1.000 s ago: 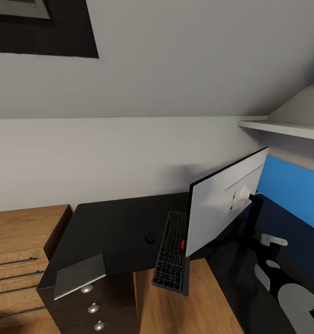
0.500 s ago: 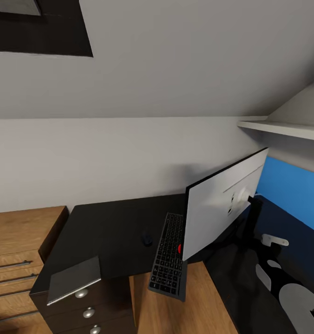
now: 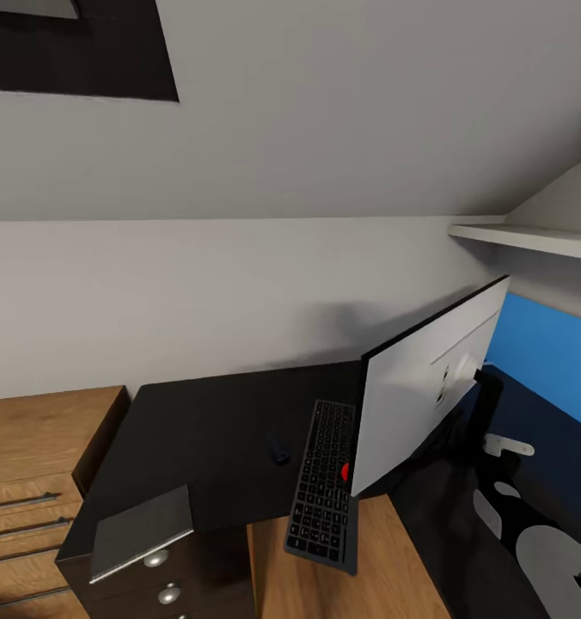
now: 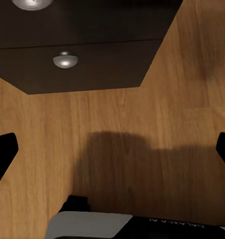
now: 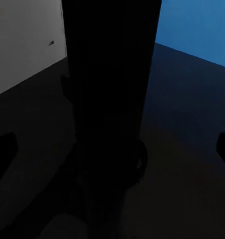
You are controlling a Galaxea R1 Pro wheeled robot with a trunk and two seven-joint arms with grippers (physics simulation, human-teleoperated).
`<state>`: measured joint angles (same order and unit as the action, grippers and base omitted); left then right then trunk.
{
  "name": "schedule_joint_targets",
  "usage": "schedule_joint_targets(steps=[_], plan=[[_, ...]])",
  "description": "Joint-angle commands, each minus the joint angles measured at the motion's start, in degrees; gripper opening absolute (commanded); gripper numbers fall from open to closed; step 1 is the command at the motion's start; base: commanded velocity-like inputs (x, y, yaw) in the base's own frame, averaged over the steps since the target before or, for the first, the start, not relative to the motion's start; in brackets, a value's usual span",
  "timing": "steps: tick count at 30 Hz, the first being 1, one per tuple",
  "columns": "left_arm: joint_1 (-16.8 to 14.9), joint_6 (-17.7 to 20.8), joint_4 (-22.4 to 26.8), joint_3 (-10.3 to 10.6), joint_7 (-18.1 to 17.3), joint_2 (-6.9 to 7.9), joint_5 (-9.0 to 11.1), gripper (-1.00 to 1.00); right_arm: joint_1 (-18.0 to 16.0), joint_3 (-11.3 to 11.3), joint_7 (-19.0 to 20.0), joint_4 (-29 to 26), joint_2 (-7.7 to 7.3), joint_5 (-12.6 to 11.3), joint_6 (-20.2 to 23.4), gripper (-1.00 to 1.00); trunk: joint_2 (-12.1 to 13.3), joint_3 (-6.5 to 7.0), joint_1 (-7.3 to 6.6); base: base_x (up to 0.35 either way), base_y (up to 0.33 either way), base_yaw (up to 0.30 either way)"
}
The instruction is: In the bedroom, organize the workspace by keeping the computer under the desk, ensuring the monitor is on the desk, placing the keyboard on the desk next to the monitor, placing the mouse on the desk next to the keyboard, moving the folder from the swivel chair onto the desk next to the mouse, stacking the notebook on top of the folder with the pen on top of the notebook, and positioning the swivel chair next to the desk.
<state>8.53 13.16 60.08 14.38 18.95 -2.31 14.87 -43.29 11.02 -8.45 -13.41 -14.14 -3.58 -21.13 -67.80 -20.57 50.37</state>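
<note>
The black desk (image 3: 204,430) fills the middle of the head view. On it the monitor (image 3: 428,387) shows its white back, tilted, its lower corner over the keyboard (image 3: 323,481). The keyboard's near end juts past the desk edge over the wooden floor. A small black mouse (image 3: 278,449) lies just left of the keyboard. The notebook (image 3: 143,531) rests on the desk's near left corner above the drawer unit. My right gripper (image 5: 112,149) is open, the monitor's black stand (image 5: 112,99) between its fingers without touching them. My left gripper (image 4: 112,149) is open over the floor by the drawer unit (image 4: 92,55).
A light wooden chest (image 3: 33,464) with bar handles stands left of the desk. A white shelf (image 3: 531,238) and a blue panel (image 3: 544,348) are at the right. Round silver knobs (image 3: 155,559) mark the drawers. Wooden floor (image 4: 142,124) lies under the left gripper.
The whole head view swung slightly left, then back right: the camera moved. Monitor, keyboard, mouse and notebook keep their places relative to each other.
</note>
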Motion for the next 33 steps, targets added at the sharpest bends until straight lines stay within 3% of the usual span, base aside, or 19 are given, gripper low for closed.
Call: schedule_joint_targets(steps=[1,33], plan=[[0.0,0.2,0.1,0.1,0.4,0.03,0.5,1.0,0.0,-0.2,-0.1,0.1,-0.01,-0.4,-0.2,1.0,0.0,-0.05,0.01,0.038,0.036,0.0],[0.0,0.2,0.1,0.0,0.5,0.03,0.5,1.0,-0.1,-0.2,-0.1,0.1,-0.1,-0.5,-0.2,1.0,0.0,-0.05,0.01,0.05,-0.012,0.0]])
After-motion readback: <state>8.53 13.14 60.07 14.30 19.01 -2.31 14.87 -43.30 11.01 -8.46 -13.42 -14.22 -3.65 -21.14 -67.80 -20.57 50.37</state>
